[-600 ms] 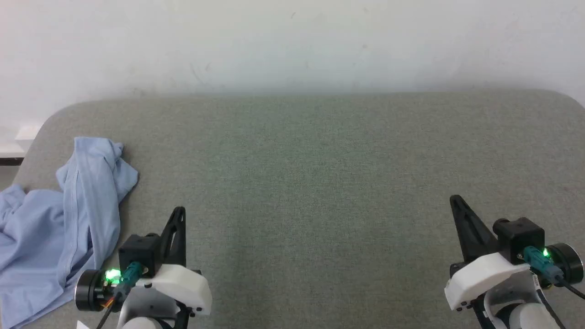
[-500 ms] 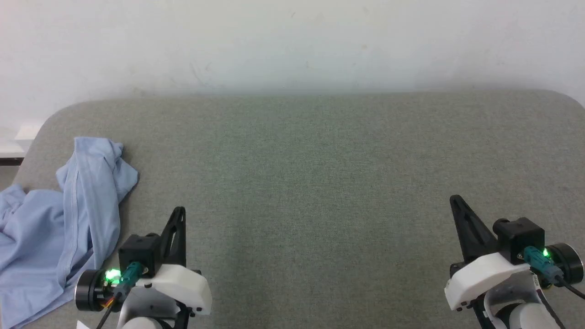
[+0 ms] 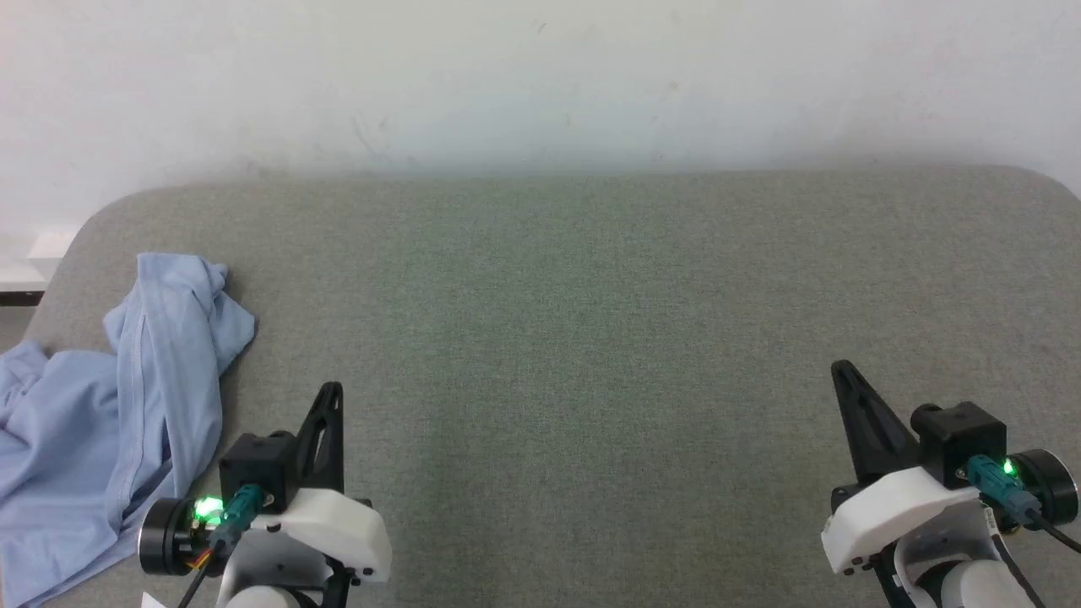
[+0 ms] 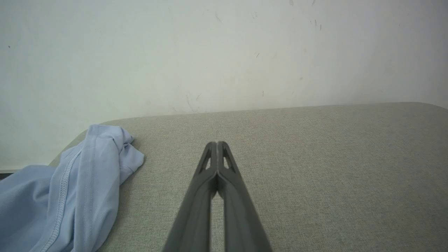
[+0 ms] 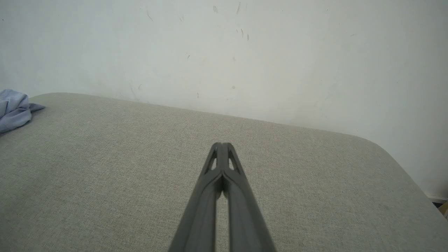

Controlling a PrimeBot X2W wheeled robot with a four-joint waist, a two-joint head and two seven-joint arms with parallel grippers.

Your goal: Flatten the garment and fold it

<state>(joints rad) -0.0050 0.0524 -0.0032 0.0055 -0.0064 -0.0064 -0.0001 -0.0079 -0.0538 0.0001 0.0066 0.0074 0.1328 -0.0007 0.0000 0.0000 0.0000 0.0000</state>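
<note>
The garment (image 3: 110,405) is a crumpled light blue shirt heaped at the left edge of the grey table (image 3: 591,338), part of it hanging past the edge; collar, logo and placket are hidden in the folds. A stitched seam of the garment (image 4: 70,196) shows at the lower left of the left wrist view, and a small corner of the garment (image 5: 14,108) at the far left of the right wrist view. My left gripper (image 3: 331,391) is shut and empty, just right of the cloth without touching it. My right gripper (image 3: 840,369) is shut, empty, far to the right.
A white wall (image 3: 540,84) rises directly behind the table's far edge. The table's corners are rounded. A strip of white ledge (image 3: 25,262) shows past the left edge.
Both arms are still. The hanging left part of the garment has not shifted; its folds near the edge look the same.
</note>
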